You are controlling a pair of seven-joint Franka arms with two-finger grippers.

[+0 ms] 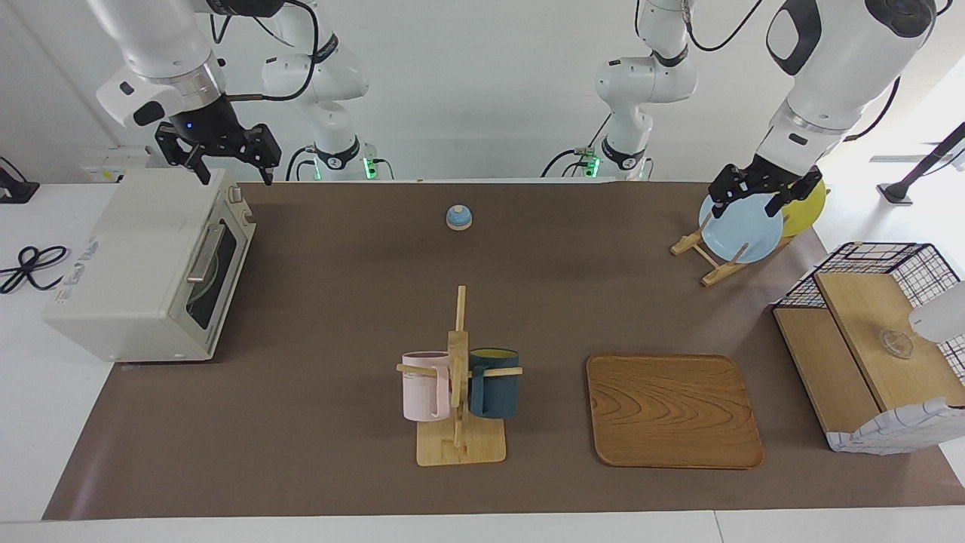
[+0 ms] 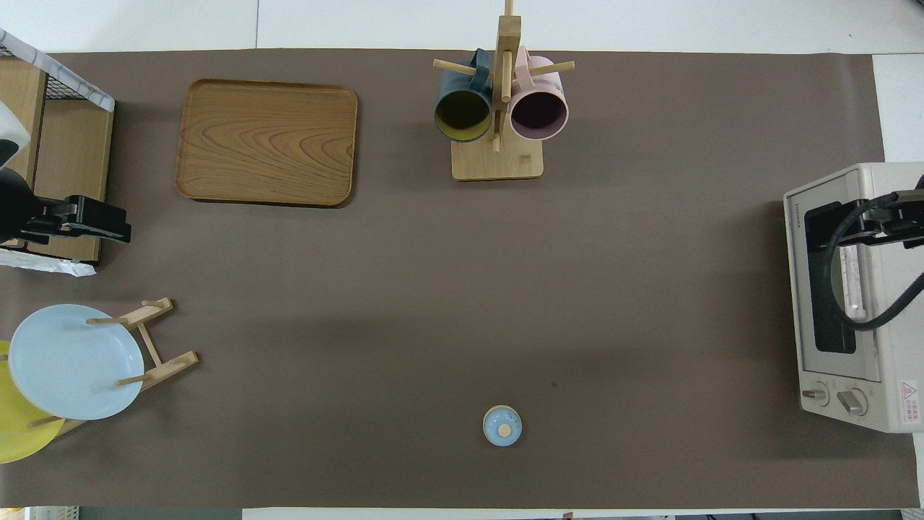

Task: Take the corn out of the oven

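oven (image 1: 143, 264): door shut, corn unseen | right gripper (image 1: 219, 154): fingers spread, empty, over oven top | left gripper (image 1: 761, 192): spread, waiting over table | corn likely light, rigid, slick: grasp mid-cob after pulling door handle (image 1: 205, 253)

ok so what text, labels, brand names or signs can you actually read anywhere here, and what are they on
Nothing can be read as words.
Dark lettering on top of the boxy cream-white toaster oven: too blurred to read.
Red-and-white warning sticker with a triangle sign on the oven's top, beside its two knobs: text too small to read.
No text shows on the plates, mugs, wooden tray or basket box.
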